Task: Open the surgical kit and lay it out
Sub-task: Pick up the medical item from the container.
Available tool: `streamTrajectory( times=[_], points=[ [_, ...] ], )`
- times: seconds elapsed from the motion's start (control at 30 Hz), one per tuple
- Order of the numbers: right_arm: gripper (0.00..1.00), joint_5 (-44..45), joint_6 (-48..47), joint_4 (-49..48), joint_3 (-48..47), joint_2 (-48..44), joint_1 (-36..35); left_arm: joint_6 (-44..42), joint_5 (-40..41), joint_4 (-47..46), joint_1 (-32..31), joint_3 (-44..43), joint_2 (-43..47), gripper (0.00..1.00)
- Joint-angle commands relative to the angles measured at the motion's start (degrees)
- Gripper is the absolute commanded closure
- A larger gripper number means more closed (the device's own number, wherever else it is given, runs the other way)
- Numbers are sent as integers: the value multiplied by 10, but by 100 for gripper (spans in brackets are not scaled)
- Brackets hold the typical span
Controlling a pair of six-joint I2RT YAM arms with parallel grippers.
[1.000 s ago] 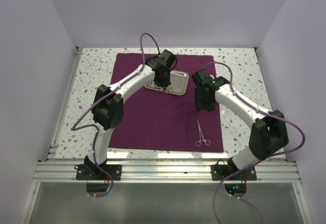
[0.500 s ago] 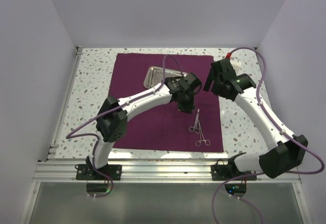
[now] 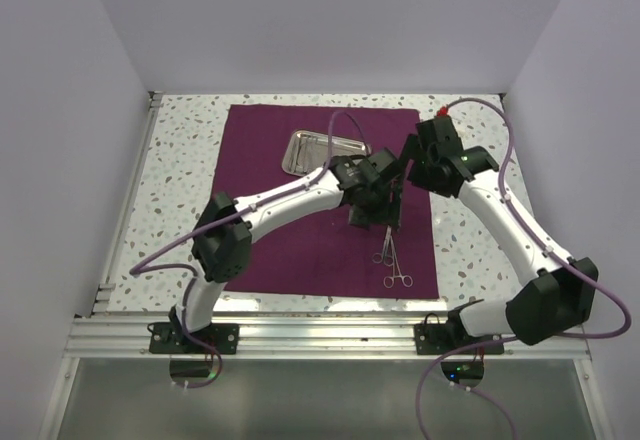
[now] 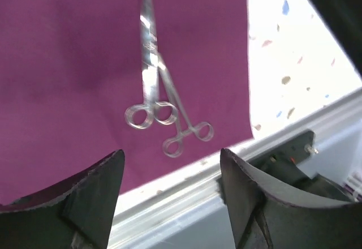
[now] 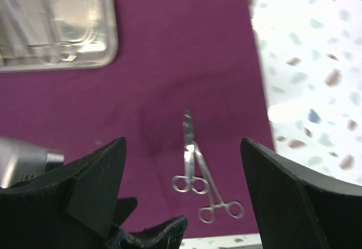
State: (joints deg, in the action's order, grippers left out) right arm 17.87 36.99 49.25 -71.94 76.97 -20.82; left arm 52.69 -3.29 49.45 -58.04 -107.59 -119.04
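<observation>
The surgical kit's dark purple cloth lies spread flat on the table. A shiny steel tray rests on its far middle, and it also shows in the right wrist view as the tray with thin instruments inside. Near the cloth's front right corner lie ring-handled scissors crossing ring-handled forceps; from above they are the scissors and the forceps. My left gripper hovers open just behind them, its jaws empty. My right gripper is open higher up, empty.
Speckled tabletop borders the cloth on both sides. An aluminium rail runs along the near edge. White walls enclose the left, right and back. The left gripper's black body shows under the right wrist camera.
My left arm carried scissors from the tray to the front right and opened, leaving them across the forceps. My right arm rose and swung back toward the far right.
</observation>
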Motion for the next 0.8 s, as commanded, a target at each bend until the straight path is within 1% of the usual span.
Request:
streamTrajectory(
  times=[0.0,0.03,0.07,0.13,0.17,0.2,0.23,0.27,0.3,0.37,0.4,0.43,0.47,0.57,0.77],
  points=[
    [15,-110,-27,-75,-56,32,-1,-40,71,19,65,-8,52,27],
    [16,-114,-26,-75,-68,41,-1,-47,78,13,82,4,60,28],
    [16,-115,-26,-75,-90,47,-2,-58,83,-14,113,18,70,29],
    [16,-115,-29,-67,-111,67,-1,-104,107,-37,138,28,85,29],
    [16,-114,-34,-62,-130,72,-1,-127,119,-45,147,19,83,30],
    [16,-113,-37,-50,-138,78,-1,-167,134,-44,162,2,64,29],
    [16,-113,-40,-43,-145,83,-1,-185,156,-40,171,-47,48,29],
    [16,-112,-45,-36,-155,85,-1,-202,160,-35,179,-76,30,29],
    [16,-110,-46,-23,-158,85,-1,-230,171,-24,194,-136,-11,29],
    [16,-109,-53,-13,-159,78,-2,-248,172,-14,213,-195,-56,29],
    [16,-106,-53,-1,-157,73,-1,-259,167,-15,217,-234,-93,29],
    [16,-105,-54,3,-155,64,-1,-262,162,-20,223,-248,-109,29],
    [16,-104,-56,8,-148,57,0,-265,159,-36,229,-257,-132,29],
    [16,-98,-58,23,-123,31,-1,-271,146,-86,236,-248,-159,29],
    [16,-84,-57,35,-73,-1,0,-272,149,-111,246,-275,-225,30]
  ],
)
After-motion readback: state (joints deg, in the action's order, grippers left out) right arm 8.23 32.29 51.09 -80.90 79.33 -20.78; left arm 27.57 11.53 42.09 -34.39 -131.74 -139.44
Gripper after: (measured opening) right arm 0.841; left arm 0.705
